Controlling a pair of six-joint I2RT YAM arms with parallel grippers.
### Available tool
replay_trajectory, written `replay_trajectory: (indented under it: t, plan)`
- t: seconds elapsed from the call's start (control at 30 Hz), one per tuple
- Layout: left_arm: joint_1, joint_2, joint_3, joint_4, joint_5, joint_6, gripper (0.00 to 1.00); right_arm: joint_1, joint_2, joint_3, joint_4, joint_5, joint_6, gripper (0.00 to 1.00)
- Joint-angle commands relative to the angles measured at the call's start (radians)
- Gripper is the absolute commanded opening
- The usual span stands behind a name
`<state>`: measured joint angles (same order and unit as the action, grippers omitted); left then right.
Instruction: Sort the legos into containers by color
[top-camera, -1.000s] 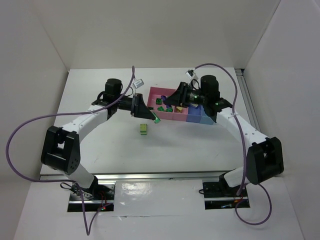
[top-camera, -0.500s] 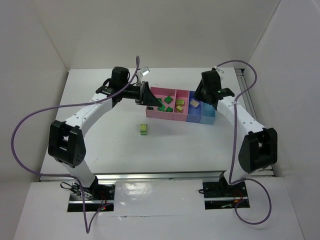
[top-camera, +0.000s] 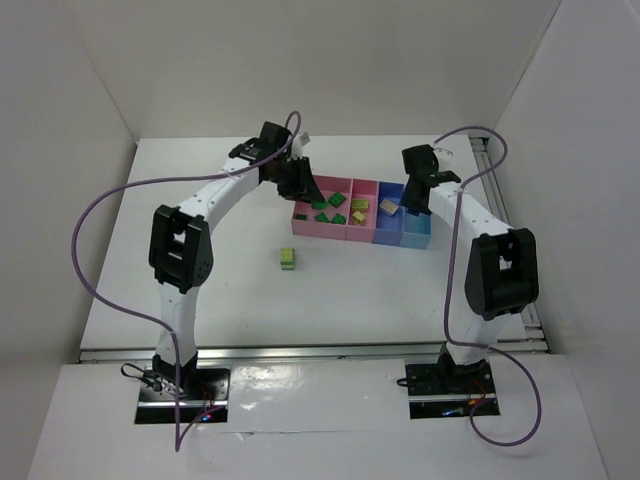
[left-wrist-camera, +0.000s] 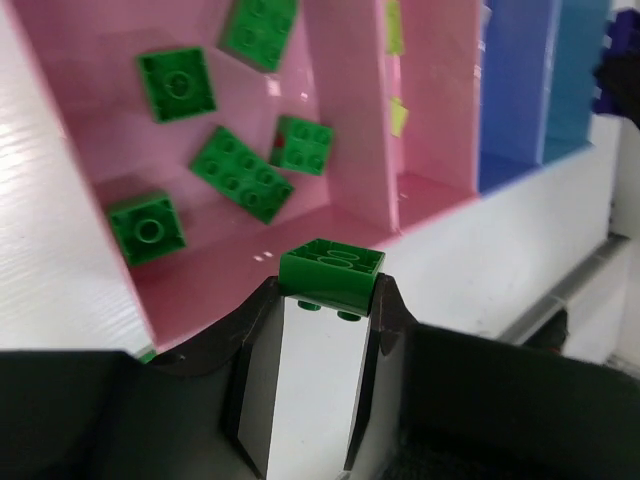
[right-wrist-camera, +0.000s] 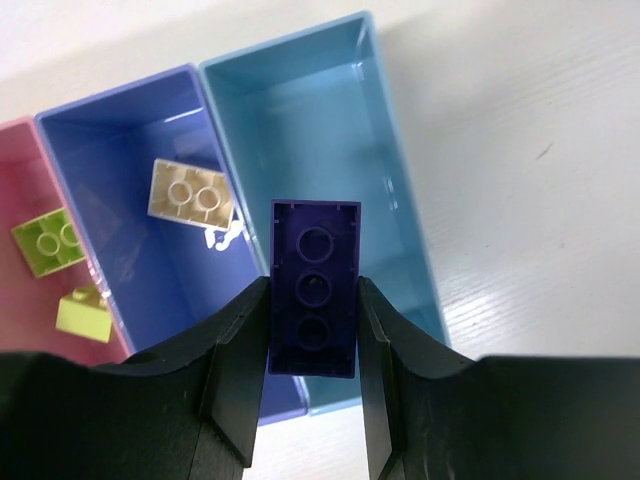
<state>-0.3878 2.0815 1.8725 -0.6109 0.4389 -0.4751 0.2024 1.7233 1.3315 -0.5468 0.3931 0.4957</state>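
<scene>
top external view: on a white table (top-camera: 200, 290), near its far side, stands a row of four joined shallow bins (top-camera: 330, 232), two pink on the left, then dark blue, then light blue. left wrist view: the left fingers (left-wrist-camera: 252, 335) are closed on a small green brick (left-wrist-camera: 331, 272), pinching it by its sides, and it is seen over the edge of the leftmost pink bin (left-wrist-camera: 110, 150). five more green bricks (left-wrist-camera: 241, 173) lie scattered on that bin's floor, apart from the held one. right wrist view: the right fingers (right-wrist-camera: 235, 365) grip a dark blue-purple brick (right-wrist-camera: 314, 300) by its long sides, its hollow underside with three round tubes facing the camera. it hangs over the wall shared by the dark blue bin (right-wrist-camera: 120, 130) and the light blue bin (right-wrist-camera: 320, 130). a cream brick (right-wrist-camera: 192, 194) lies in the dark blue bin, and two lime-yellow bricks (right-wrist-camera: 48, 241) lie in the second pink bin (right-wrist-camera: 20, 170) beside it. back in the top view, one green and yellow brick (top-camera: 287, 258) sits on the table in front of the bins, apart from them.
</scene>
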Motion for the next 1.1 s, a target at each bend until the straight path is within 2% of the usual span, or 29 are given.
replay_trajectory:
  t: [0.0,0.13,0.17,0.2,0.27,0.37,0.47,0.5,0.63,0.87,0.9,0.97,1.03,1.07]
  plan:
    - [0.001,0.044,0.106,-0.082,-0.12,-0.002,0.0,-0.02,0.018,0.021,0.018,0.041,-0.011,0.24]
    - [0.001,0.094,0.143,-0.118,-0.138,-0.013,0.0,-0.02,0.03,0.034,0.007,0.041,-0.02,0.35]
    - [0.001,0.094,0.143,-0.118,-0.138,-0.013,0.01,-0.02,0.03,0.034,0.007,0.041,-0.02,0.42]
    - [0.001,0.103,0.154,-0.118,-0.138,-0.013,0.04,-0.029,0.039,0.034,0.007,0.041,-0.02,0.58]
    - [-0.008,0.115,0.165,-0.127,-0.138,-0.013,0.11,-0.029,0.039,0.034,0.007,0.032,-0.02,0.65]
    - [-0.008,0.126,0.186,-0.136,-0.129,-0.013,0.21,-0.029,0.03,0.034,0.007,0.023,-0.02,0.66]
    - [-0.008,0.135,0.195,-0.136,-0.129,-0.013,0.42,-0.029,0.007,0.023,0.016,0.013,-0.02,0.66]
    - [-0.008,0.135,0.204,-0.136,-0.129,-0.013,0.57,-0.029,-0.002,0.023,0.025,0.003,-0.02,0.66]
    - [-0.008,0.135,0.234,-0.145,-0.129,-0.003,0.74,-0.029,-0.045,0.012,0.034,-0.007,-0.02,0.66]
    - [-0.028,0.053,0.255,-0.156,-0.109,0.019,0.76,-0.029,-0.112,-0.023,0.047,-0.051,-0.039,0.66]
    - [-0.028,0.028,0.231,-0.165,-0.146,0.039,0.76,-0.029,-0.113,-0.023,0.056,-0.062,-0.051,0.66]
    - [-0.049,-0.029,0.136,-0.177,-0.207,0.05,0.76,-0.029,-0.148,-0.046,0.065,-0.072,-0.051,0.67]
    - [-0.072,-0.139,0.033,-0.197,-0.348,0.05,0.73,-0.029,-0.163,-0.075,0.074,-0.082,-0.06,0.69]
    - [-0.085,-0.181,-0.084,-0.188,-0.389,0.05,0.73,-0.029,-0.175,-0.086,0.088,-0.082,-0.06,0.7]
